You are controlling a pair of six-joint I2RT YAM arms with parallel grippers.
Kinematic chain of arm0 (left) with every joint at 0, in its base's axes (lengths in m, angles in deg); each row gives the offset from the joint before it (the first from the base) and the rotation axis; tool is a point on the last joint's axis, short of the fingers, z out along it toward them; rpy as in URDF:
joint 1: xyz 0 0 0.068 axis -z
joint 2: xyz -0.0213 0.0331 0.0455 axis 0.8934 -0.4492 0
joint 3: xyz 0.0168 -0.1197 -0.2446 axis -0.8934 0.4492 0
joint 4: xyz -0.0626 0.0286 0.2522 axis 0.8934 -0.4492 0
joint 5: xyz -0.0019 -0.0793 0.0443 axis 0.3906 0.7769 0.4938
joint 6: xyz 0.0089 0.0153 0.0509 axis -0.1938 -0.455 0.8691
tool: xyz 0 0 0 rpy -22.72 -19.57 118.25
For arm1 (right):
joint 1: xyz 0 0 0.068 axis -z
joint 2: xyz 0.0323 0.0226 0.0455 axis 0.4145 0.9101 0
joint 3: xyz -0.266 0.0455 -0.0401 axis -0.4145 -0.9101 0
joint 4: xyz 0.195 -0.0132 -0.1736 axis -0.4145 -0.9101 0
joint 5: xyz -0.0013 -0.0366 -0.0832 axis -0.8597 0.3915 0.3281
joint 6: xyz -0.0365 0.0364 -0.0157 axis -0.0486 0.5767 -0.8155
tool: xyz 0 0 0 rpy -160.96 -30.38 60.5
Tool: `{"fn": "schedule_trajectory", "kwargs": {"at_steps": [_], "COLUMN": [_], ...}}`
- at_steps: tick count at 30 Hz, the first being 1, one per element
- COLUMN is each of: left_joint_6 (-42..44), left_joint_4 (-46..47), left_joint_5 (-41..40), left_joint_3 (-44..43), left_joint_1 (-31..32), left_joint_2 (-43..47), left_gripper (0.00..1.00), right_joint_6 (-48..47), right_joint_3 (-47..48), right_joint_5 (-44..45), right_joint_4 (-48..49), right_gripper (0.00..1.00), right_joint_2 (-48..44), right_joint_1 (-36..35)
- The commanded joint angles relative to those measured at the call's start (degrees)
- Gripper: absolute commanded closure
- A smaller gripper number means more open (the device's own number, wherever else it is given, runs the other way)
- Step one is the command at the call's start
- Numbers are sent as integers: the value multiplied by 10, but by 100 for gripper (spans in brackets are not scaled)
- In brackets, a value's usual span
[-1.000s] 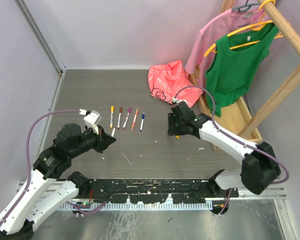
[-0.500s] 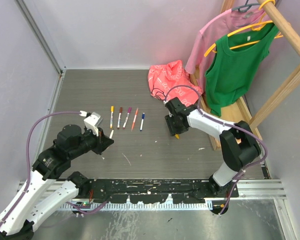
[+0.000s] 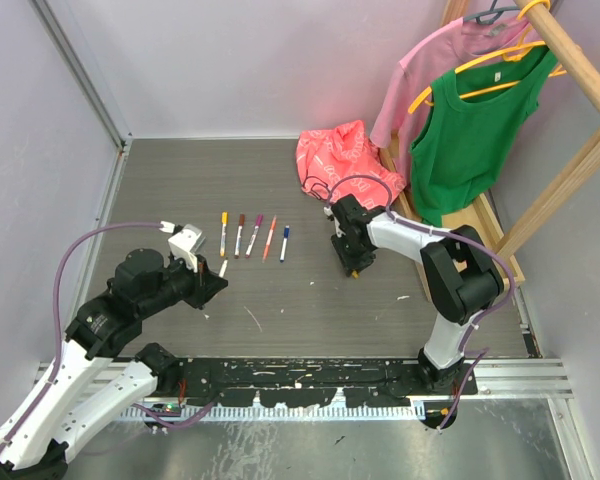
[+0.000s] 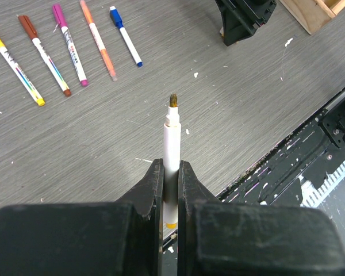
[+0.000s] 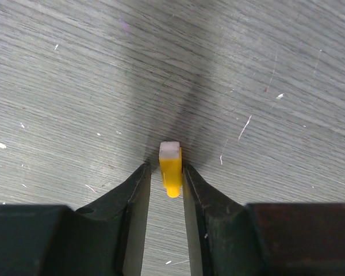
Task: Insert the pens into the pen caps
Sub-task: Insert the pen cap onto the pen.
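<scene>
Clamped tight in the left hand (image 4: 171, 168): an uncapped white pen (image 4: 171, 135), brownish tip aimed at 12 o'clock in the wrist view, raised off the desk (image 3: 300, 310). Straddled by the right hand (image 5: 167, 168), fingers slightly parted and low on the desk: a yellow pen cap (image 5: 171, 167), thin gap at its 9 o'clock side, not gripped. Lined up at 1 o'clock of the left hand in the top view: five capped pens (image 3: 252, 236); yellow cap at their 4 o'clock, well apart.
</scene>
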Motion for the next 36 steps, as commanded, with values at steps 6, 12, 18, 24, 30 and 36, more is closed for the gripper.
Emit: {"fn": "schedule_trajectory", "kwargs": {"at_steps": [6, 12, 18, 24, 30, 36], "left_joint_6": [10, 8, 8, 8, 7, 7], "left_joint_4": [13, 13, 15, 15, 17, 17], "left_joint_5": [-7, -9, -9, -11, -12, -12], "left_joint_3": [-6, -5, -5, -5, -4, -4], "left_joint_1": [-2, -2, -2, -2, -2, -2], "left_joint_2": [-1, 0, -1, -1, -3, -3], "left_gripper": [100, 100, 100, 100, 100, 100], "right_joint_6": [-17, -18, -15, -15, -16, -16], "right_joint_3": [18, 17, 19, 17, 21, 23], "right_joint_5": [-6, 5, 14, 6, -4, -8], "right_joint_4": [1, 3, 12, 21, 28, 30], "right_gripper": [69, 63, 61, 66, 65, 73], "right_joint_2": [8, 13, 12, 18, 23, 25], "right_joint_1": [2, 4, 7, 9, 11, 12]}}
